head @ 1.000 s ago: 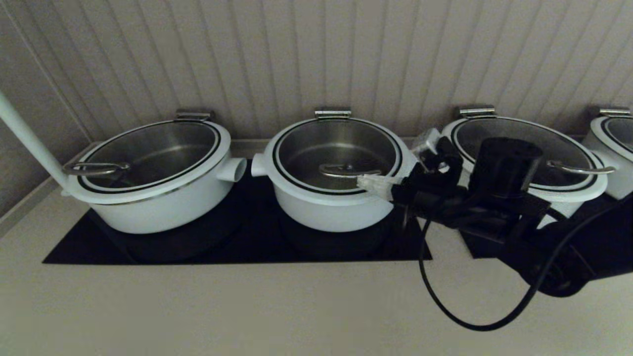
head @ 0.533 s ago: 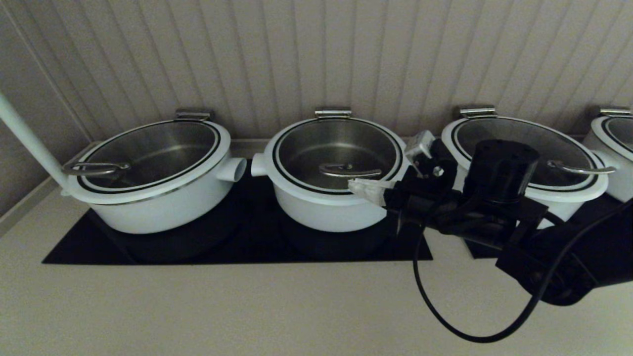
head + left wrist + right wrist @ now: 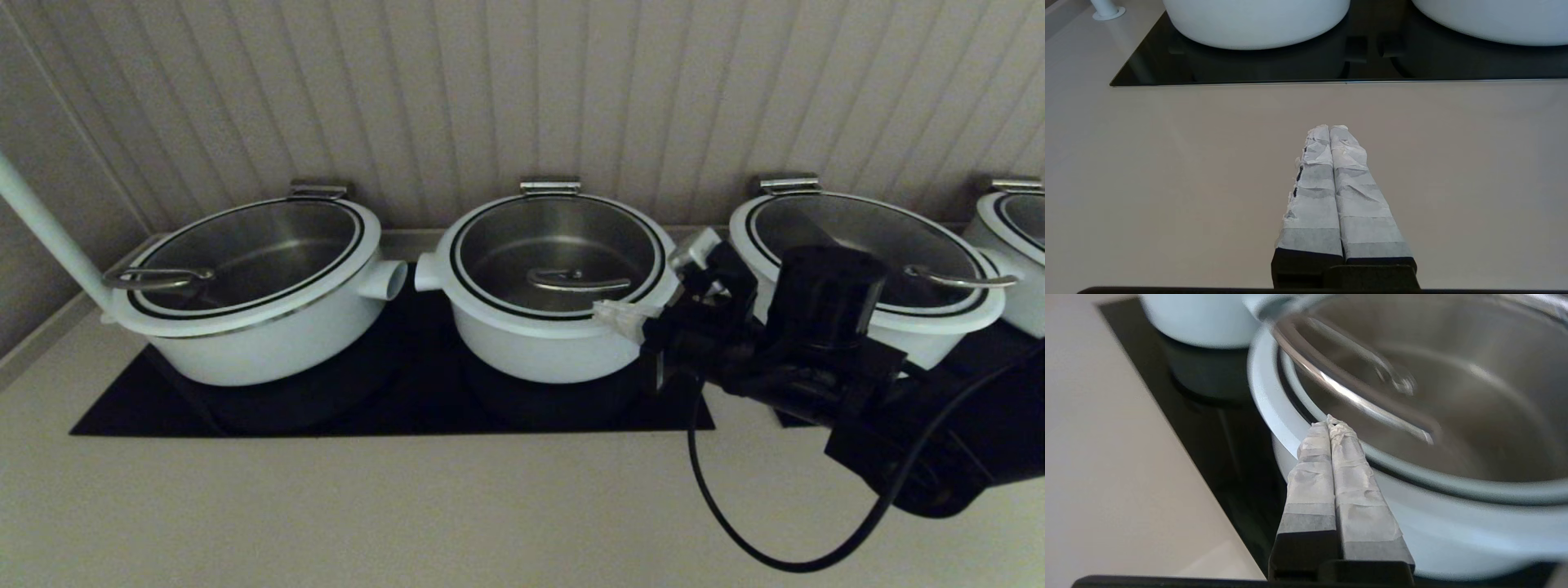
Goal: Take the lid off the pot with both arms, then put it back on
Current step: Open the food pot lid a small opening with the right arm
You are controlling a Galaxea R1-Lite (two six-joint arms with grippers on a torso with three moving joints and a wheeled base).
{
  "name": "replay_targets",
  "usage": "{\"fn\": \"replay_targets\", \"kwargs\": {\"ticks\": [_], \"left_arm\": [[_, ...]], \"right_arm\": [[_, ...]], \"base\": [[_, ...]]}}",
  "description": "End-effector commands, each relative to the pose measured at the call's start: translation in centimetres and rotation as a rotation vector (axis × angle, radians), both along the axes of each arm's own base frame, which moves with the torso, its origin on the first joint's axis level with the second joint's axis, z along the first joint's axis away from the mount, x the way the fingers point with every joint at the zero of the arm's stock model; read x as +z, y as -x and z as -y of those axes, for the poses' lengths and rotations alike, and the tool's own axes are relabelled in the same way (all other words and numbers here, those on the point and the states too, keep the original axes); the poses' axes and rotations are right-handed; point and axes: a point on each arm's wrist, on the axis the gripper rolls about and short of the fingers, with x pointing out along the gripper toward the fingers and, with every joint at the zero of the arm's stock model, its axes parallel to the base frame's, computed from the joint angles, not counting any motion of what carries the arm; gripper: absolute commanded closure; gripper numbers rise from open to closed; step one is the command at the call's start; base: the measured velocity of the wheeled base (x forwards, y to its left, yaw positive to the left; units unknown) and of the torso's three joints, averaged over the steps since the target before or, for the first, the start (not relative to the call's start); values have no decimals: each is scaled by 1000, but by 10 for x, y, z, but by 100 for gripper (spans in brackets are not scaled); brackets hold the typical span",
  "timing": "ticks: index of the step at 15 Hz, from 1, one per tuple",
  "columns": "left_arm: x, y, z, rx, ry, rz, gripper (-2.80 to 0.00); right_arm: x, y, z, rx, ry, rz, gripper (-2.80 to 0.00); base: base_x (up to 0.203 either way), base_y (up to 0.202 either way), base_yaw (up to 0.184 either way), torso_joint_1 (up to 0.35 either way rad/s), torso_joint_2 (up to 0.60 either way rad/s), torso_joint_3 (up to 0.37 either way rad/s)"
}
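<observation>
The pot (image 3: pixel 531 351) is the middle white one on the black cooktop, with a stub handle on its left. The glass lid (image 3: pixel 555 237) sits closed on it, its steel bar handle (image 3: pixel 578 283) broadside. My right gripper (image 3: pixel 600 310) is shut and empty, its taped tips at the lid's front right rim, just in front of the handle's right end. In the right wrist view the gripper (image 3: pixel 1327 421) lies over the lid's white rim (image 3: pixel 1261 384), below the handle (image 3: pixel 1355 400); I cannot tell if it touches. My left gripper (image 3: pixel 1329 127) is shut and empty, low over the bare counter, outside the head view.
A like pot with a lid stands to the left (image 3: pixel 245 327), another to the right (image 3: pixel 939 327) behind my right arm, and a fourth at the far right edge (image 3: pixel 1020 269). A white pole (image 3: pixel 41 220) rises at the far left. The panelled wall is close behind.
My right gripper has drifted slightly left, then back right and a little lower, from beside the handle's end to the lid's front rim. The lid has not moved.
</observation>
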Motion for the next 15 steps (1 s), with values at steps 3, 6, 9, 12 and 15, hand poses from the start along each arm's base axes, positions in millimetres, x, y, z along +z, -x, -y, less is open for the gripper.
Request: {"fn": "replay_targets", "kwargs": {"ticks": [3, 6, 9, 12, 15], "left_arm": [[0, 0, 0, 0, 0, -1, 0], [0, 0, 0, 0, 0, 1, 0], [0, 0, 0, 0, 0, -1, 0], [0, 0, 0, 0, 0, -1, 0], [0, 0, 0, 1, 0, 0, 0]], "right_arm": [[-7, -1, 0, -19, 8, -12, 0], [-10, -8, -4, -38, -4, 15, 0], [-8, -16, -9, -43, -42, 81, 0], [-3, -22, -13, -57, -46, 119, 0], [-1, -23, -13, -60, -49, 127, 0]], "base": [[0, 0, 0, 0, 0, 0], [0, 0, 0, 0, 0, 0], [0, 0, 0, 0, 0, 0], [0, 0, 0, 0, 0, 0], [0, 0, 0, 0, 0, 0]]}}
